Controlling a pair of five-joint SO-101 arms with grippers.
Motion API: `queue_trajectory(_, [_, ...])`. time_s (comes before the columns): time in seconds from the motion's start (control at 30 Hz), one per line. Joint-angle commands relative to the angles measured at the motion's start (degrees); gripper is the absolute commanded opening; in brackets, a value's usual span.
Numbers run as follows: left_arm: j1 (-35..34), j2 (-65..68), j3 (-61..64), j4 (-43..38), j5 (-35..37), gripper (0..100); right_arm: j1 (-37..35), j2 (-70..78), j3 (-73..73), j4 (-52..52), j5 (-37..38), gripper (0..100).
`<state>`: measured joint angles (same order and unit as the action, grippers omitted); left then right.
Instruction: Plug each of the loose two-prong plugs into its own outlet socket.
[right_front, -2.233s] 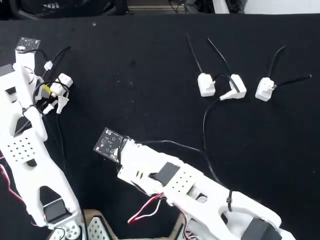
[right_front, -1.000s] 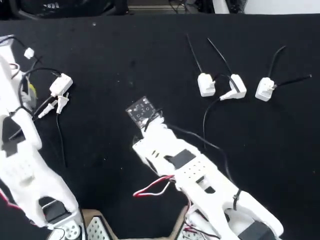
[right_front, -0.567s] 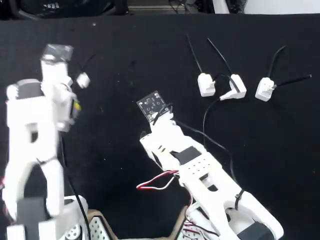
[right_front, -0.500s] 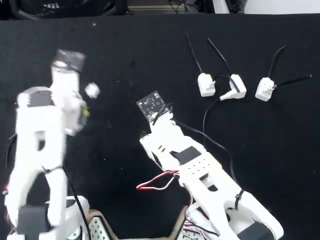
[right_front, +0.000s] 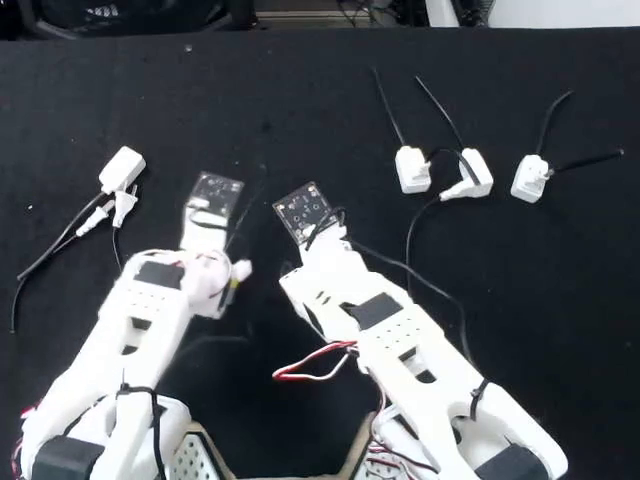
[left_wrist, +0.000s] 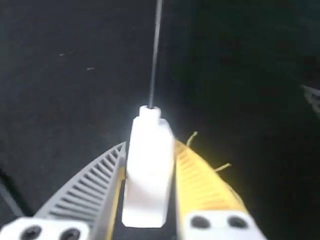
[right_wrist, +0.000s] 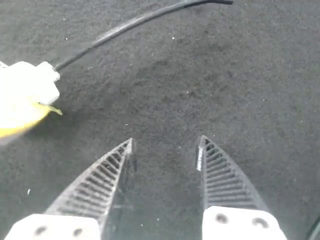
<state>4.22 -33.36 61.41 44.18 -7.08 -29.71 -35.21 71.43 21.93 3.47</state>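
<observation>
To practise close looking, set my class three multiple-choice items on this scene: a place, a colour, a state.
1. Where do the three white connectors lie in the high view?
A) upper right of the black cloth
B) lower left corner
C) under an arm

2. What colour is one finger of the left tool?
A) blue
B) yellow
C) red

3. How is the right tool?
A) shut on a cable
B) shut on a connector
C) open, empty

1 A: they lie in a row at the upper right.
2 B: a yellow finger flanks the held white block.
3 C: its fingers stand apart over bare cloth.
</observation>
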Motion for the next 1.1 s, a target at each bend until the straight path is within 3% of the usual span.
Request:
queue_trajectory(0.0, [-6.46,-1.76,-0.31,-1.23,0.97,25,0.79,-1.71,-1.89,-1.58,-0.35,18.1])
queue_trajectory(0.17, [-14.29,-2.29,-0.92,-1.32,0.09,26,0.7,-1.71,-1.89,-1.58,-0.44,18.1])
queue_trajectory(0.27, [-18.07,-1.76,-2.59,-1.32,-4.04,26,0.7,-1.71,-1.89,-1.58,-0.44,18.1])
queue_trajectory(0.63, [-25.8,-2.37,-6.64,-1.23,-6.68,26,0.7,-1.71,-1.89,-1.58,-0.44,18.1])
queue_trajectory(1.07, [-28.26,-2.29,-7.08,-0.79,-9.67,26,0.7,-1.98,-1.89,-1.58,-0.44,18.1])
